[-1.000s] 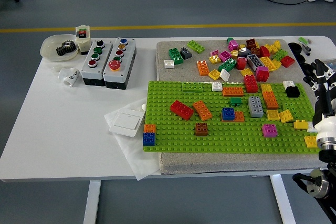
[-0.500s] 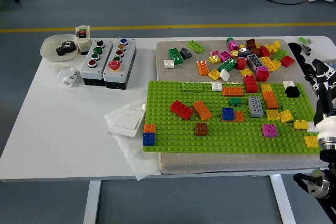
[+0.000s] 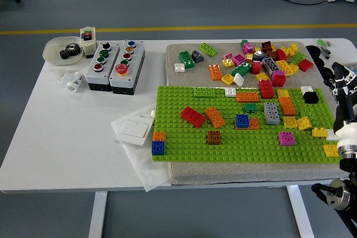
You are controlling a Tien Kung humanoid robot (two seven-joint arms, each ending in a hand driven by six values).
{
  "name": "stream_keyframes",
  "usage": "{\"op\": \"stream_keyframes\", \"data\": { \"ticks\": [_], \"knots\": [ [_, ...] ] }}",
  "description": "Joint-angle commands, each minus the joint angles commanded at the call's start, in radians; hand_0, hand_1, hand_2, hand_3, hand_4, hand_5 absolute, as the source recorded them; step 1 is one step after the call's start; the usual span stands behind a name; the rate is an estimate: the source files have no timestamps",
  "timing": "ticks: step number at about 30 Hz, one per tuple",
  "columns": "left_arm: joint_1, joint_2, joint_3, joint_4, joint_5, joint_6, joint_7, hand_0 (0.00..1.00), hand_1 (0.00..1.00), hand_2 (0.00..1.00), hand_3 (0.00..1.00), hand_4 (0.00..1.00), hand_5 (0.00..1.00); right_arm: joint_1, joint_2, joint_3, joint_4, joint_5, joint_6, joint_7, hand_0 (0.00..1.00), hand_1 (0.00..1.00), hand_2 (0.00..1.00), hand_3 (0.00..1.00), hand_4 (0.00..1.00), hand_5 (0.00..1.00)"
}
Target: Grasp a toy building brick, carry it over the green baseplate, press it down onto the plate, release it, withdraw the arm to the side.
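At the near right corner, about four o'clock, the right arm (image 3: 347,137) stands beside the bench (image 3: 72,137), and its hand (image 3: 341,79) sits up at three o'clock by the edge, holding nothing; whether its fingers are apart or together cannot be told. Against the frames of a second ago it has barely shifted, and no brick has moved, so the arm looks withdrawn and a fresh grasp is probably due. The green baseplate (image 3: 184,140) fills the centre, carrying a red brick (image 3: 193,116), a magenta brick (image 3: 286,138) and others. Beyond it, towards one o'clock, lies the pile of loose bricks (image 3: 251,59) on the grey mat (image 3: 175,59). At ten o'clock are the button boxes (image 3: 114,65).
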Motion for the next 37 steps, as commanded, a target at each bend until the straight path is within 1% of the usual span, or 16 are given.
{"op": "stream_keyframes", "data": {
  "ticks": [1, 7, 31, 37],
  "knots": [
    [0.000, 0.000, 0.001, 0.000, -0.001, 0.001, 0.000, 0.785, 0.774, 0.809, 0.602, 0.634, 0.619, 0.000, 0.001, -0.001, 0.001, -0.001, 0.000, -0.001, 0.772, 0.744, 0.765, 0.635, 0.970, 0.688],
    [0.003, -0.001, 0.001, 0.000, -0.007, 0.007, 0.001, 0.784, 0.773, 0.803, 0.602, 0.638, 0.625, -0.001, 0.003, -0.002, -0.001, 0.001, 0.000, -0.003, 0.771, 0.741, 0.764, 0.626, 0.965, 0.679],
    [0.002, -0.002, 0.019, 0.000, -0.033, 0.013, 0.000, 0.782, 0.766, 0.798, 0.598, 0.633, 0.623, -0.008, 0.006, -0.009, -0.009, 0.004, 0.000, -0.005, 0.770, 0.736, 0.762, 0.611, 0.954, 0.673],
    [0.001, -0.002, 0.011, 0.000, -0.027, 0.014, 0.001, 0.782, 0.766, 0.798, 0.598, 0.633, 0.623, -0.005, 0.008, -0.008, -0.008, 0.002, 0.000, -0.007, 0.770, 0.736, 0.762, 0.611, 0.954, 0.673]
  ]
}}
